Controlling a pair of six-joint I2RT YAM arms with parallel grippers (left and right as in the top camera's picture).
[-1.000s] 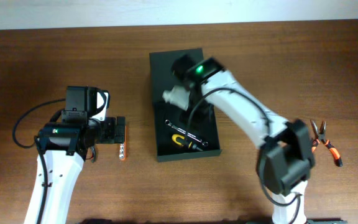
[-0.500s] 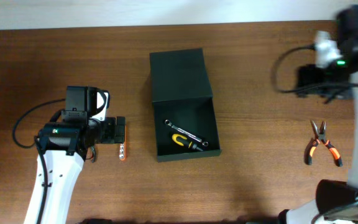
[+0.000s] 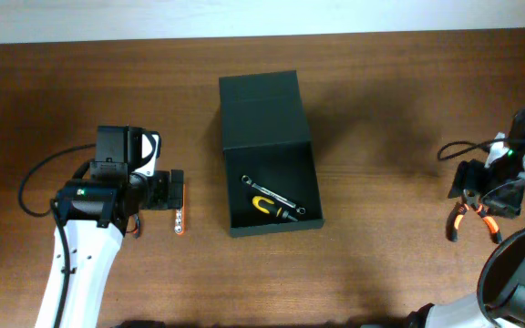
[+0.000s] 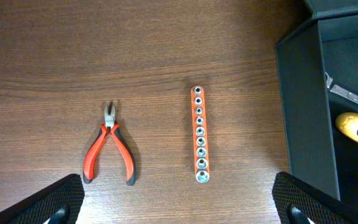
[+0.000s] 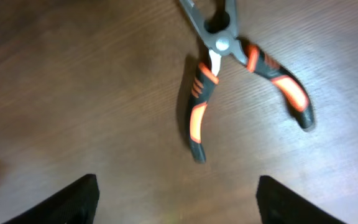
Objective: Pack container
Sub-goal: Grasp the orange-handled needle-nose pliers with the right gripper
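Here, the right claw (image 5: pixel 178 204) hovers spread above the pliers (image 5: pixel 222 43).

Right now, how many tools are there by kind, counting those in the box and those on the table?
Pliers: 2 (red-handled pliers, orange-and-black pliers)
Socket rail: 1
Wrench: 1, in the container
Yellow-handled tool: 1, in the container
Total: 5
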